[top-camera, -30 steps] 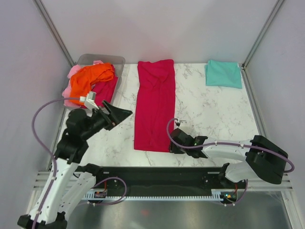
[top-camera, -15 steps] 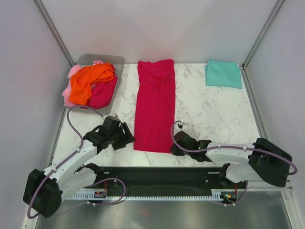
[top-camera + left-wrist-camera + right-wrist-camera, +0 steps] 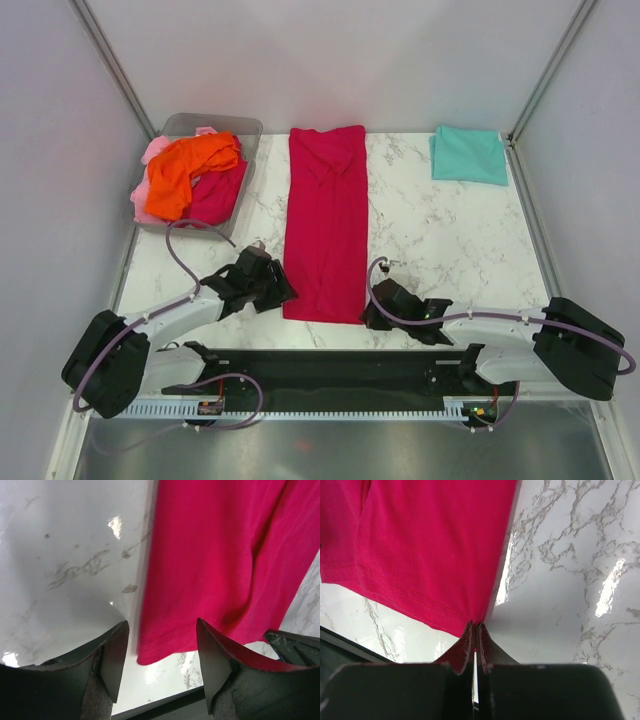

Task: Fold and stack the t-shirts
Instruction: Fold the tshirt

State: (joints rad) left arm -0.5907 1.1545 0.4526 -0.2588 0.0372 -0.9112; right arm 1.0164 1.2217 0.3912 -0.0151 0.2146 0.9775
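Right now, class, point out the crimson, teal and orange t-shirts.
crimson t-shirt (image 3: pixel 325 225): top view, middle of the long panel.
teal t-shirt (image 3: pixel 469 155): top view, centre of the folded square.
orange t-shirt (image 3: pixel 190 165): top view, middle of the bunched cloth.

Matt crimson cloth t-shirt (image 3: pixel 325 225), glossy marble-look table (image 3: pixel 450 230), matt black plastic left pincer fingers (image 3: pixel 112 655)

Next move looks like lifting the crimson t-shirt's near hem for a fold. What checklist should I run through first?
1. Right gripper shut on the near-right hem corner of the crimson-magenta cloth t-shirt: ok.
2. Left gripper shut on the near-left corner: not ok; jaws open, either side of it.
3. Shirt flat as a long strip on the marble table: ok.
4. Path to far hem free: ok; teal folded t-shirt and clear plastic bin of shirts sit aside.
5. Layers pinched by right gripper: cannot tell.
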